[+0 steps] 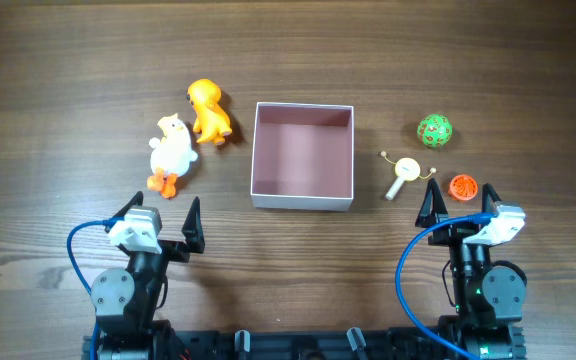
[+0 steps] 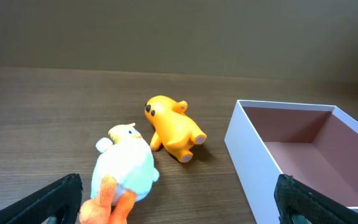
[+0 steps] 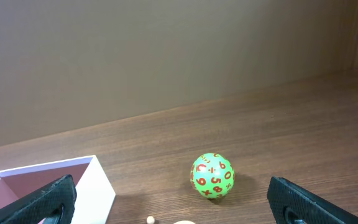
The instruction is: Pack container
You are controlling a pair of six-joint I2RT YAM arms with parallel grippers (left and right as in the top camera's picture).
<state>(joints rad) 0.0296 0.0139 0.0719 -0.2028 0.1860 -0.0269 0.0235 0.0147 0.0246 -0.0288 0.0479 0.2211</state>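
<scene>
Container [image 1: 302,203] sits empty midway between the arms, toys flanking it (white duck [image 1: 172,150] left, green ball [image 1: 434,130] right), apparently staged for each side's reach; left gripper [image 1: 165,206] and right gripper [image 1: 460,196] gape wide, grasping nothing.

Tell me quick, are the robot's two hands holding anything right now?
The left hand is open, holding nothing.
The right hand is open, holding nothing.

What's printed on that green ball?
Red-orange numbers and symbols on the green ball; clearest in the right wrist view.
</scene>
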